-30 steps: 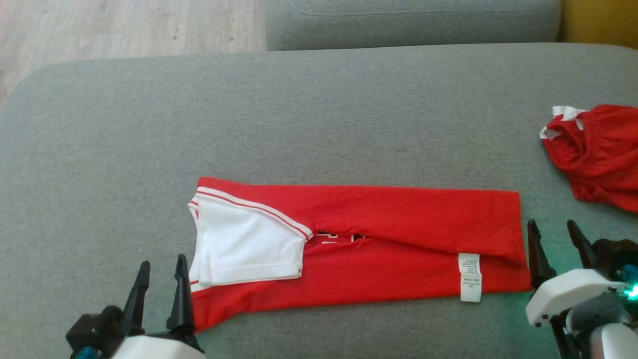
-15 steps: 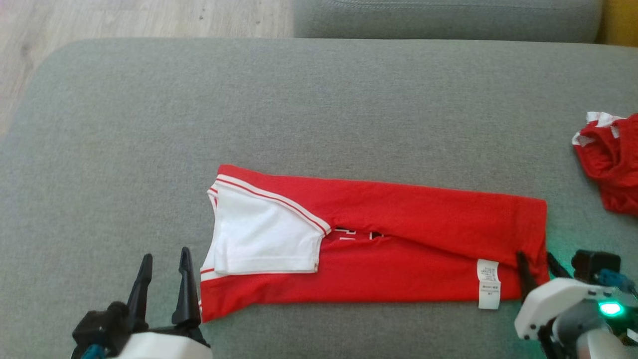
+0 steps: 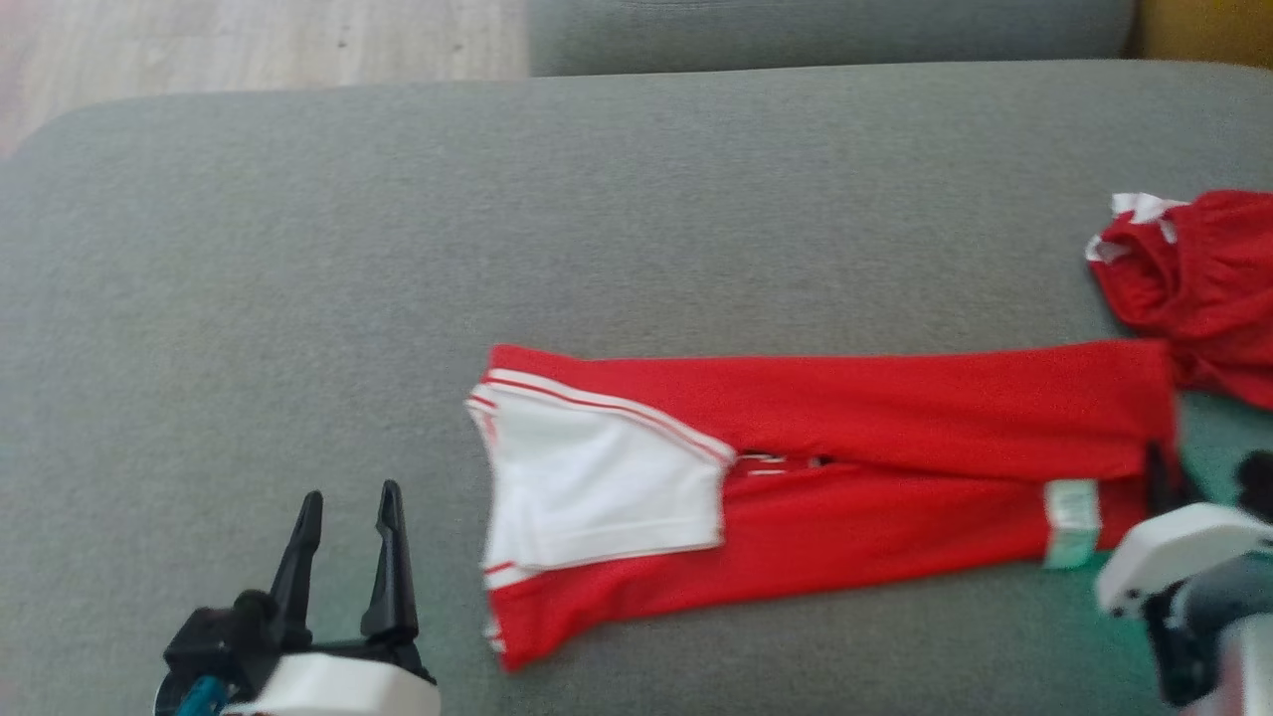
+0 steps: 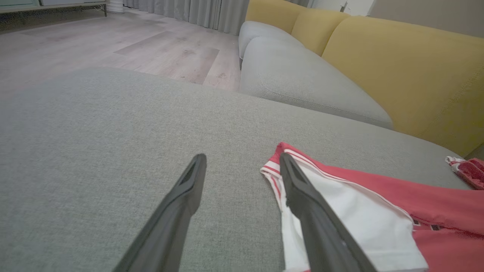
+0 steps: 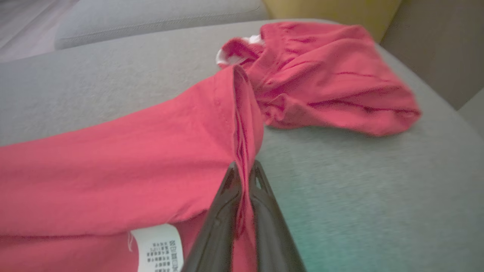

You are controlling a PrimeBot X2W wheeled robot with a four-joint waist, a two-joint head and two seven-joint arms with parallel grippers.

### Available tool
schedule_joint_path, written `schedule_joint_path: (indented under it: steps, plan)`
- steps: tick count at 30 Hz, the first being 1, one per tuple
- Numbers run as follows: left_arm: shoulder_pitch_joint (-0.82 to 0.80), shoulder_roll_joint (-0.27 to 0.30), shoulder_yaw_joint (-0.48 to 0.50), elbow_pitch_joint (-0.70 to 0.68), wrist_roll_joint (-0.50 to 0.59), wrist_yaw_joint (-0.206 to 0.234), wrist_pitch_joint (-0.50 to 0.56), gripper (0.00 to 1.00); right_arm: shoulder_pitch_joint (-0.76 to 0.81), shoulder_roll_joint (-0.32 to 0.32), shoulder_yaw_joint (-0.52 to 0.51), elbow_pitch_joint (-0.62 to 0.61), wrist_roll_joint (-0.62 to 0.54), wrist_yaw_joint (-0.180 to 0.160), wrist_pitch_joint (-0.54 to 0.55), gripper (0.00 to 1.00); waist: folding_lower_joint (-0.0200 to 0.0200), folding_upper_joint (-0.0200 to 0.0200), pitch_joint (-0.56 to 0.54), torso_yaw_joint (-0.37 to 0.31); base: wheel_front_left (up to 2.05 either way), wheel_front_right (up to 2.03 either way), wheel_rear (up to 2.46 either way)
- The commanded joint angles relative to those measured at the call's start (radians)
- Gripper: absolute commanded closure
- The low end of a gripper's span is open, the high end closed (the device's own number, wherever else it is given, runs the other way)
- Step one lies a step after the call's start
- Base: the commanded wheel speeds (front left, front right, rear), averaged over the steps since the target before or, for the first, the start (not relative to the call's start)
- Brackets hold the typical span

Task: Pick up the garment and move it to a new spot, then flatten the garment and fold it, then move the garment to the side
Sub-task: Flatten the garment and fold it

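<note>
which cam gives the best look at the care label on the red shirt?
Right wrist view: the care label sits close, print lines visible, beside the right gripper shut on the red shirt. Head view has it small and blurred. Left wrist view faces the white sleeve end.

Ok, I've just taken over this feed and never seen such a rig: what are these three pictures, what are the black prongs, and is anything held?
It is a wheeled robot with two arms; the prongs are each arm's two gripping fingers. The overhead picture is from its head camera, looking down on a grey sofa cushion. The other two are from wrist cameras, each looking along its own arm's fingers. On the cushion lies a red garment folded into a long strip, with a white sleeve at one end and a label near the other. Another crumpled red garment sits to the robot's right. The left fingers are open, holding nothing, beside the sleeve end. The right fingers are shut on the strip's edge by the label.
</note>
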Motion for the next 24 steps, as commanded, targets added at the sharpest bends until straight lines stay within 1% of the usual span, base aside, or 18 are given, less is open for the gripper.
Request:
schedule_joint_path:
  steps: [1, 5, 7, 9, 12, 18, 20, 21, 24]
  plan:
    - [-0.052, 0.005, 0.033, -0.029, 0.012, 0.009, -0.004, 0.0, -0.037, -0.016, -0.015, -0.063, -0.023, -0.001, 0.004, 1.0, -0.0001, -0.0001, 0.001, -0.022, 0.0, 0.0, 0.0]
    - [-0.062, 0.001, 0.026, -0.022, 0.013, 0.006, -0.003, 0.0, -0.032, -0.016, -0.058, -0.142, -0.048, -0.001, 0.03, 1.0, -0.0001, -0.0001, 0.0, -0.042, 0.0, 0.0, 0.0]
    - [-0.065, -0.001, 0.022, -0.015, 0.014, 0.004, -0.003, 0.0, -0.02, -0.016, -0.044, -0.188, -0.031, -0.001, 0.046, 1.0, -0.0001, -0.0001, -0.003, -0.045, 0.0, 0.0, 0.0]
    - [-0.068, -0.003, 0.017, -0.007, 0.015, 0.002, -0.002, 0.0, -0.008, -0.016, -0.004, -0.225, -0.001, -0.001, 0.059, 1.0, -0.0001, -0.0001, -0.009, -0.043, 0.0, 0.0, 0.0]
    - [-0.072, -0.008, 0.008, 0.005, 0.013, -0.003, 0.001, 0.0, 0.015, -0.016, 0.1, -0.282, 0.038, -0.001, 0.077, 1.0, -0.0001, -0.0001, -0.022, -0.03, 0.0, 0.0, 0.0]
    - [-0.073, -0.01, -0.004, 0.024, 0.012, -0.009, 0.005, 0.0, 0.053, -0.016, 0.37, -0.383, 0.159, -0.001, 0.112, 1.0, -0.0001, -0.0001, -0.055, 0.035, 0.0, 0.0, 0.0]
    - [-0.072, -0.01, -0.007, 0.025, 0.012, -0.011, 0.006, 0.0, 0.055, -0.016, 0.439, -0.392, 0.199, -0.001, 0.118, 1.0, -0.0001, -0.0001, -0.064, 0.061, 0.0, 0.0, 0.0]
    - [-0.071, -0.009, -0.01, 0.027, 0.011, -0.013, 0.008, 0.0, 0.048, -0.016, 0.491, -0.385, 0.22, -0.001, 0.116, 1.0, -0.0001, -0.0001, -0.071, 0.089, 0.0, 0.0, 0.0]
    - [-0.068, -0.007, -0.015, 0.028, 0.01, -0.016, 0.01, 0.0, 0.03, -0.015, 0.549, -0.358, 0.268, -0.001, 0.103, 1.0, -0.0001, -0.0001, -0.077, 0.131, 0.0, 0.0, 0.0]
